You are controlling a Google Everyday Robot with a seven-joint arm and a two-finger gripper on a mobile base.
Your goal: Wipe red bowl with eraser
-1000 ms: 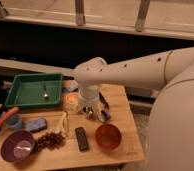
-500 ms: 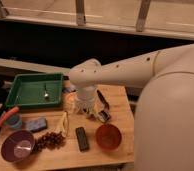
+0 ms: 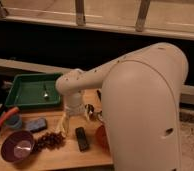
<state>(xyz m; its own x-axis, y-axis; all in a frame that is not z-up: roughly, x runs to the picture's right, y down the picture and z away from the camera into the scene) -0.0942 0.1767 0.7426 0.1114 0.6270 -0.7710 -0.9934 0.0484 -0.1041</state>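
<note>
My claw (image 3: 92, 113) spread open over surface (image 3: 60, 159), behind eraser (image 3: 81, 138); red bowl (image 3: 100, 136) just beside eraser, half hidden by my arm.

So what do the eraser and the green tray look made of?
Eraser: dull black block, no glints, likely rubber or foam. Green tray: even colour, smooth moulded rim, probably plastic. Gripper hangs open behind the eraser, over the table.

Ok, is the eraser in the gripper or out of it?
Out. The eraser lies flat on the table beside the red bowl; the open gripper hangs apart from it, farther back, empty.
</note>
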